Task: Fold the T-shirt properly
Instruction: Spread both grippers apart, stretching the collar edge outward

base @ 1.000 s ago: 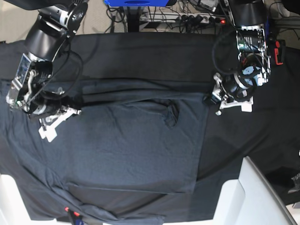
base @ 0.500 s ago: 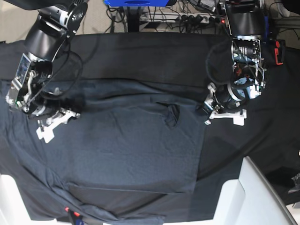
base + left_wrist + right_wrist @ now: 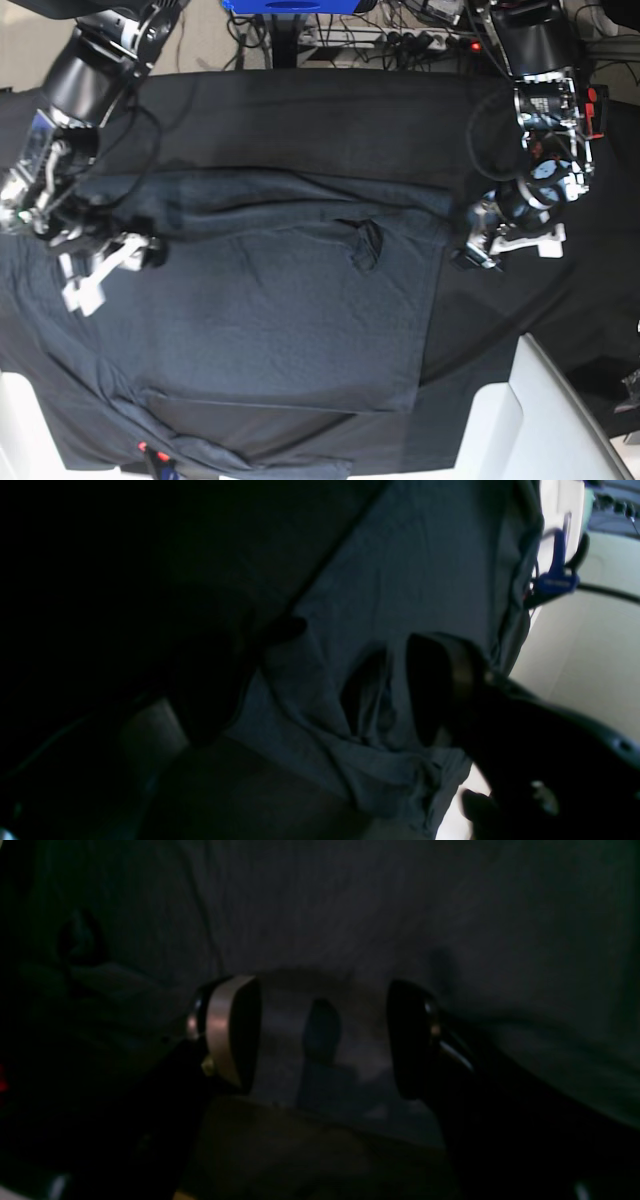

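Observation:
The dark charcoal T-shirt (image 3: pixel 290 300) lies flat in the middle of the table, its top part wrinkled, with a small raised pucker (image 3: pixel 366 245) near the centre. My right gripper (image 3: pixel 105 272) hovers at the shirt's left edge, open, and the right wrist view shows its fingers (image 3: pixel 232 1030) wide apart over dark cloth with nothing between them. Just off the shirt's right edge, my left gripper (image 3: pixel 480 250) is also open. The left wrist view shows one finger (image 3: pixel 435 690) above the grey T-shirt (image 3: pixel 410 570).
A black cloth (image 3: pixel 300 110) covers the table. White surfaces stand at the front right (image 3: pixel 540 410) and front left (image 3: pixel 20 420). Cables and a power strip (image 3: pixel 400 40) lie beyond the far edge. A blue clamp (image 3: pixel 555 580) sits at the table's edge.
Both grippers have opened and let go of the shirt. The left gripper has moved off the shirt's right edge, and the right gripper has slid down and to the left.

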Tool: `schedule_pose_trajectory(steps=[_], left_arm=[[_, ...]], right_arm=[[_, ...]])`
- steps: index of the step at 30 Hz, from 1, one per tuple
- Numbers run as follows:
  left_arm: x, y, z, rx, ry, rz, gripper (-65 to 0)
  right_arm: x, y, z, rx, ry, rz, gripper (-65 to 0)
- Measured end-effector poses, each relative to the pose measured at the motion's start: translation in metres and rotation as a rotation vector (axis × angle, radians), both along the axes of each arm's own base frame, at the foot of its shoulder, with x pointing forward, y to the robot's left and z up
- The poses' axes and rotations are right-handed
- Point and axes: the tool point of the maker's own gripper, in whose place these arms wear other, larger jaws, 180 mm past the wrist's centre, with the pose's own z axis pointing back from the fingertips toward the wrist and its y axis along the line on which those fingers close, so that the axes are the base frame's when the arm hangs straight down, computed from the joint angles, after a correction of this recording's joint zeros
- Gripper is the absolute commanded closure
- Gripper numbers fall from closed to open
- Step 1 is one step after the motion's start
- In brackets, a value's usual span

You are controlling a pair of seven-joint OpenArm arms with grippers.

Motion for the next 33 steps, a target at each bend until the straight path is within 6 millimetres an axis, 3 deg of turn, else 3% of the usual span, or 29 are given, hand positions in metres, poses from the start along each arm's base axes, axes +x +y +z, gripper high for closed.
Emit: schedule_pose_trajectory(steps=[4, 9, 11, 14, 15, 17, 18, 21, 24, 27, 33], left_arm=[[-0.003, 0.01, 0.019, 0.025, -0.054, 0.027, -56.6], [-0.028, 0.04, 0.051, 0.136, -0.118, 0.058, -55.8], [-0.04, 0.045, 0.064, 0.202, -0.165, 0.022, -55.5], [-0.057, 0.041, 0.076, 0.272, -0.216, -0.07, -54.3], [-0.061, 0.037, 0.076, 0.282, -0.226, -0.099, -51.3], [-0.069, 0.031, 0.072, 0.283, -0.222, -0.138, -38.7], [-0.073, 0.03, 0.069, 0.282, -0.214, -0.142, -29.0], [-0.083, 0.034, 0.06, 0.329, -0.173, -0.167, 0.0], [-0.091, 0.039, 0.049, 0.392, -0.114, -0.189, 0.0], [-0.095, 0.039, 0.042, 0.418, -0.084, -0.194, 0.0], [-0.096, 0.041, 0.041, 0.43, -0.075, -0.199, 0.0]], right_arm=[[-0.01, -0.023, 0.028, -0.1, -0.084, -0.012, -37.7], [-0.049, -0.067, 0.016, -0.187, -0.009, -0.078, -37.1], [-0.063, -0.086, 0.005, -0.179, 0.031, -0.14, -30.5], [-0.077, -0.101, -0.013, -0.156, 0.097, -0.17, -8.0], [-0.081, -0.105, -0.019, -0.16, 0.122, -0.169, -1.4], [-0.085, -0.109, -0.029, -0.144, 0.156, -0.17, -1.5], [-0.085, -0.109, -0.033, -0.13, 0.165, -0.172, -3.5], [-0.077, -0.102, -0.041, -0.092, 0.163, -0.175, -1.1], [-0.07, -0.096, -0.046, -0.051, 0.138, -0.184, -0.6], [-0.075, -0.091, -0.058, -0.029, 0.179, -0.181, -0.6], [-0.074, -0.095, -0.071, 0.006, 0.189, -0.206, -0.6]])
